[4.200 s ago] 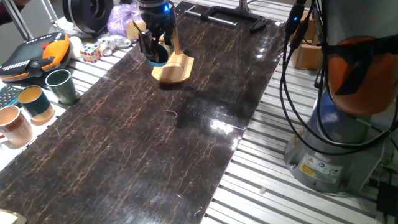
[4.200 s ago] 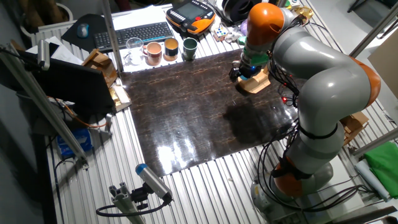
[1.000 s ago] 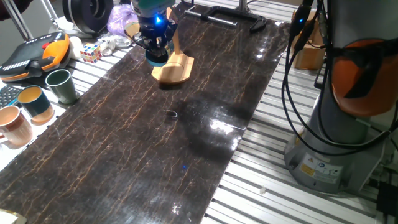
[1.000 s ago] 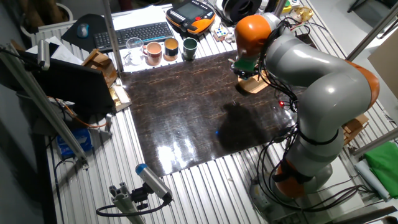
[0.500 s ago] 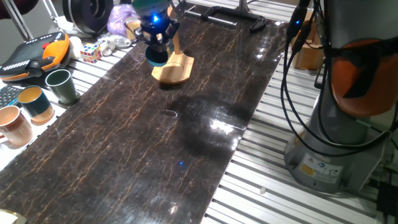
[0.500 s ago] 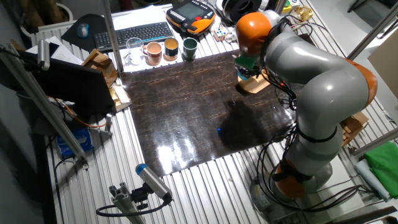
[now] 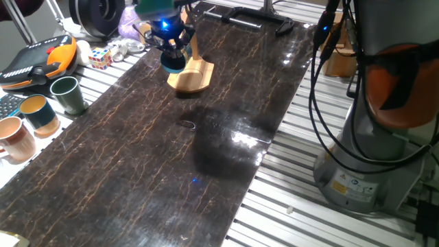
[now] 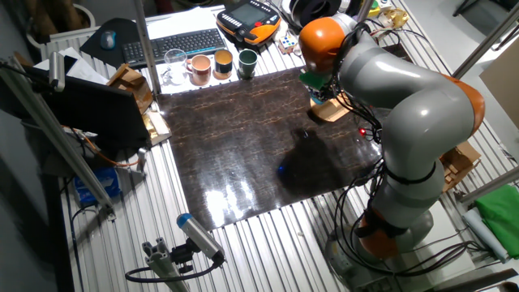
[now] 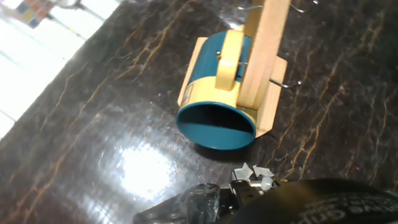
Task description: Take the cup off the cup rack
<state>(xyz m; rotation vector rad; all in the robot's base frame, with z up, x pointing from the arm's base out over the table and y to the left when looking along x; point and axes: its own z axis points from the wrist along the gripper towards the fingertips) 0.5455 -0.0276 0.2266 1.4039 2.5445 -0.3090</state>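
The cup [image 7: 173,63], dark teal-blue, hangs by its tan handle on the cup rack [image 7: 194,75], a light wooden stand at the far end of the dark mat. In the hand view the cup [image 9: 214,93] lies on its side against the post [image 9: 264,50], with its teal opening facing the camera. My gripper [image 7: 172,51] hovers right above the cup and points down at it. Its fingers are shut. In the other fixed view the arm partly hides the cup, and only a teal edge of it and the rack's base [image 8: 334,111] show.
A dark green mug [image 7: 67,94], a teal mug with tan inside [image 7: 39,113] and a pink mug [image 7: 14,138] stand at the mat's left edge. A small wire hook [image 7: 188,125] lies mid-mat. An orange pendant [image 7: 42,58] and a puzzle cube [image 7: 100,57] are behind.
The hand has turned and shifted slightly left above the rack over the last second. The cup hangs on the rack as before.
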